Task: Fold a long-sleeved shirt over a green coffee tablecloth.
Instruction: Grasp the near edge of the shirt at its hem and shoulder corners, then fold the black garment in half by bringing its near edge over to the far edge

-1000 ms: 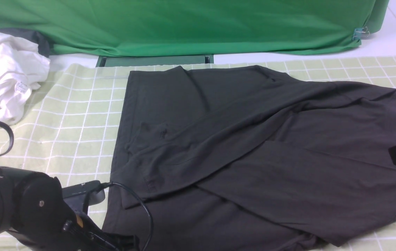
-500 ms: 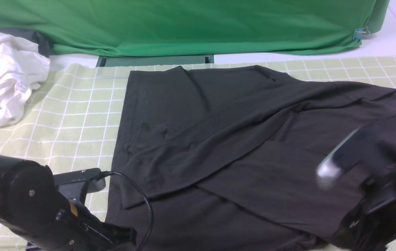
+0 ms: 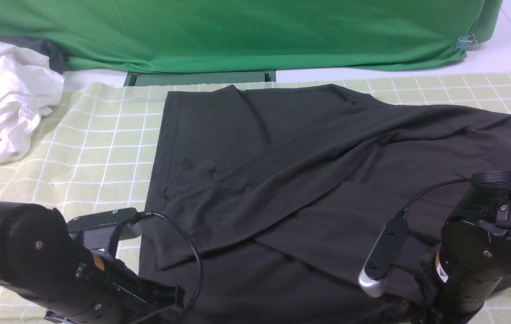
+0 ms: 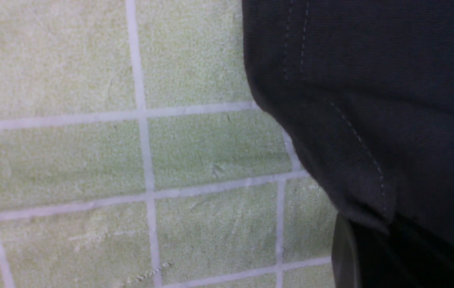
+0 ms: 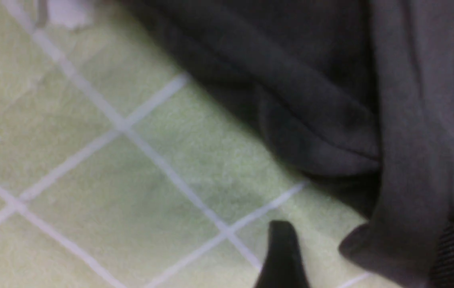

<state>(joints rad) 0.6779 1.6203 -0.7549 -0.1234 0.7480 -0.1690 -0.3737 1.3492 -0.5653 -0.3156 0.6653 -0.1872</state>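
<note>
The left gripper (image 4: 371,256) is clamping shut on the stitched hem of the long-sleeved shirt (image 4: 371,80), and the dark cloth is draping over its finger and hiding the tips. Right beside it the green coffee tablecloth (image 4: 91,160) is lying flat — pale squares ruled in white.

The right gripper (image 5: 369,256) is standing with its jaws apart. One finger is poised over bare tablecloth, the other is at the shirt's edge, and a soft fold of the shirt is hanging between them.

Beyond both grippers the shirt is spreading wide across the tablecloth, with one sleeve crossing its body on a slant. The collar, with its small white print, is lying just ahead of the right gripper.

Farther off from the left gripper, on its outer side, a crumpled white garment (image 3: 7,94) is sitting at the tablecloth's edge — and farthest of all a deep green fabric (image 3: 237,31) is hanging.
</note>
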